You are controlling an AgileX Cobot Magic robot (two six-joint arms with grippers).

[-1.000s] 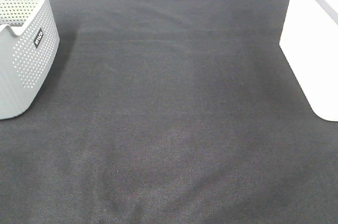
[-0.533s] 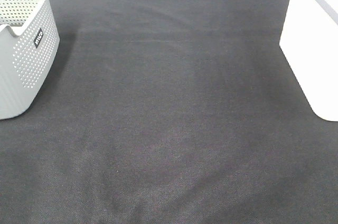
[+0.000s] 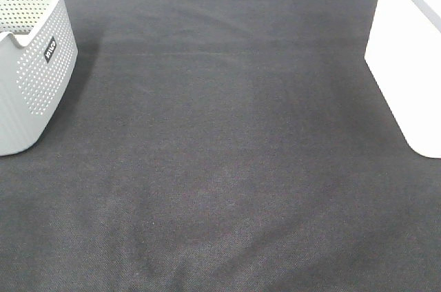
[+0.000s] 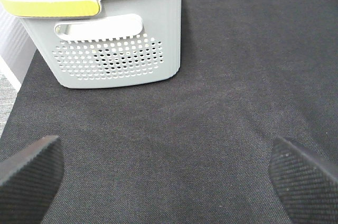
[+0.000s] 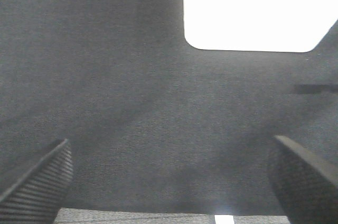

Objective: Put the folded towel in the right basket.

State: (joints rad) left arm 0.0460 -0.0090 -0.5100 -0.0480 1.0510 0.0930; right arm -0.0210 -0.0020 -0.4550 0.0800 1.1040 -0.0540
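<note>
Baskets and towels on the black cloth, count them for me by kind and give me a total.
Grey basket: 1
White basket: 1
Towel: 0 in view; no camera shows it on the cloth, and the inside of the white basket is not visible
Total: 2

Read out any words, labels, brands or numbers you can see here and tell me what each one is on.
Black label with white letters, on the side wall of the grey basket: too small and blurred to read.
White basket: no text visible.
Dark table cloth: no text visible.
Left wrist view: the grey basket's perforated end wall shows no lettering.
Right wrist view: no text.
</note>
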